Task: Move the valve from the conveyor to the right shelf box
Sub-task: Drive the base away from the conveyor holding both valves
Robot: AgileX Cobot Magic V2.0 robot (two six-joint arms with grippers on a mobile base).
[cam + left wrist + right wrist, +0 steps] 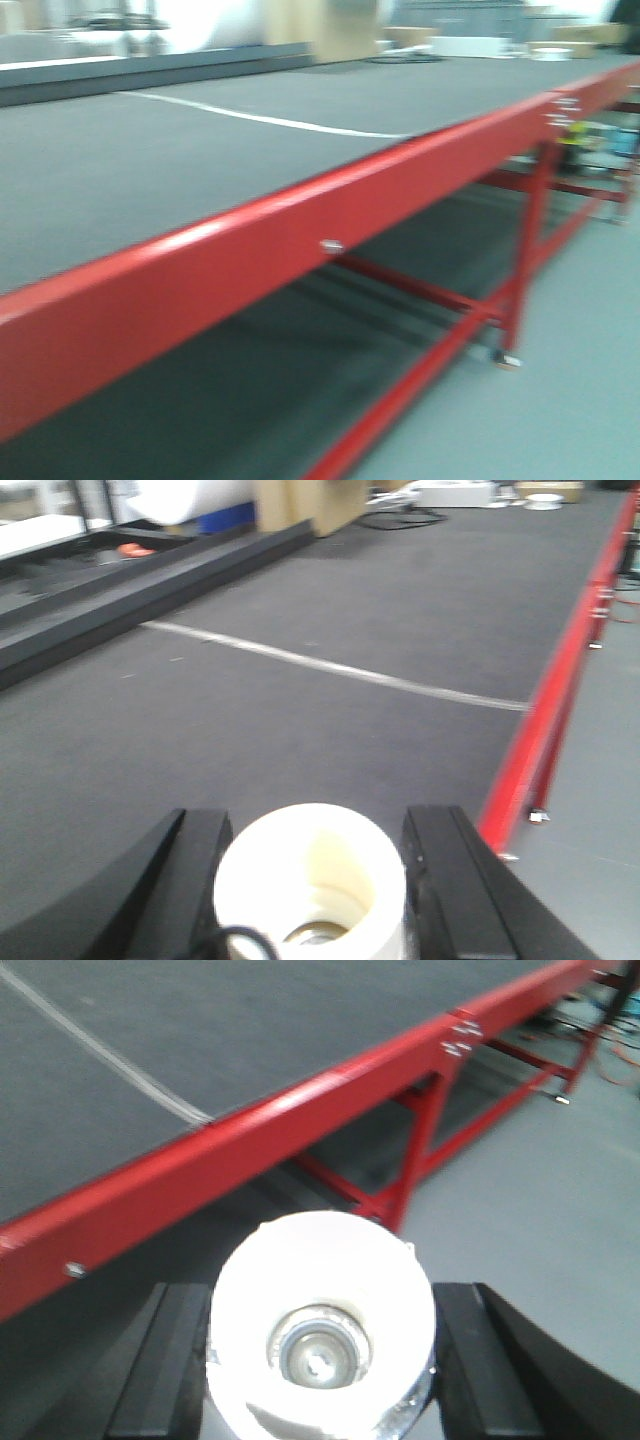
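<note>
Right gripper (320, 1292) clamped tight on the valve (322, 1345), white cap, silvery core; held off the conveyor (150, 1050), outside its red side rail (250, 1140). Left gripper (315, 818) closed around a second white-capped part (310, 865) above the belt, near that red edge.

Bright, even light — a glare streak on the red rail (200, 240), shadow under the conveyor (130, 170). Front view smeared, perhaps by motion; wrist views soft.

The conveyor (150, 170) is showing matt, finely woven grey cloth, while its red frame (250, 250) is gleaming like glossy painted metal.
</note>
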